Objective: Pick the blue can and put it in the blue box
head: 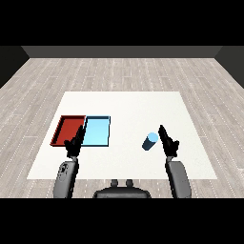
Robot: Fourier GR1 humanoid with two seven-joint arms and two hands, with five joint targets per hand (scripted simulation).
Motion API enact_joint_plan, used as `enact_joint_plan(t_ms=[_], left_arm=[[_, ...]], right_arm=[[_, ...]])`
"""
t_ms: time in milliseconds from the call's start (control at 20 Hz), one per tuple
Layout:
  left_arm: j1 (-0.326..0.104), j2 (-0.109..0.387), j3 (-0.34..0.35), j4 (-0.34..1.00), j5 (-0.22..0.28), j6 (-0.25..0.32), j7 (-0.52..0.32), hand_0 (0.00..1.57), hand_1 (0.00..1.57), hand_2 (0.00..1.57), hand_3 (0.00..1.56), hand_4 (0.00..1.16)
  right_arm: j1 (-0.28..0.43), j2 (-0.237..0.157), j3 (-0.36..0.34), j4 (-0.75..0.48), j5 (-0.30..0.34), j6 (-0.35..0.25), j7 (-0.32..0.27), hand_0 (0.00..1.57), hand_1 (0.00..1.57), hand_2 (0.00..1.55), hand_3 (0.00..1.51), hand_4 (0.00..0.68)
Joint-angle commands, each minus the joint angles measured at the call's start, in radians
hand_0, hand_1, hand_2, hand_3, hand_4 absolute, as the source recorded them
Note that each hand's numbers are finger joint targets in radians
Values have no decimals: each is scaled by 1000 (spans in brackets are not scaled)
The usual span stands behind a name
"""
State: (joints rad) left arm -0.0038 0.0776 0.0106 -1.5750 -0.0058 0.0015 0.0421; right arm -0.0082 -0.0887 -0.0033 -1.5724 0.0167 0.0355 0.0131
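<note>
One can [150, 141], blue and with no label I can read, stands on the white worktop [124, 102] to the right of the trays. The right hand [167, 139] is just beside it, fingers straight, not yet curled round it. I judge this the reach: next comes closing on the can, then carrying it left to the blue tray [96, 132]. The left hand [75, 143] hangs open by the red tray [68, 129].

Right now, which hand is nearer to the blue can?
Right. The right hand is just to the right of the blue can, not touching it. The left hand is far off to its left, by the trays.
</note>
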Motion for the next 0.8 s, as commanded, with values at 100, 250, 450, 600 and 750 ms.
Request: enact_joint_plan(t_ms=[100,250,450,600,750], left_arm=[[-3,5,15,-1,-20,-6,-29,0,0,0,0,0],[23,12,22,-52,-27,-3,-35,0,0,0,0,0],[20,-29,39,-60,77,-83,-336,0,0,0,0,0],[11,-10,53,-70,127,-127,-295,0,0,0,0,0],[-44,-26,47,-43,97,-89,-289,0,0,0,0,0]], right_arm=[[38,-1,-15,-30,13,7,-6,0,0,0,0,0],[29,22,-2,-18,45,-27,-13,0,0,0,0,0],[45,25,-36,-58,-153,142,-217,0,0,0,0,0],[59,-19,-74,-80,-195,200,-239,0,0,0,0,0],[87,22,-26,-110,-156,168,-216,0,0,0,0,0]])
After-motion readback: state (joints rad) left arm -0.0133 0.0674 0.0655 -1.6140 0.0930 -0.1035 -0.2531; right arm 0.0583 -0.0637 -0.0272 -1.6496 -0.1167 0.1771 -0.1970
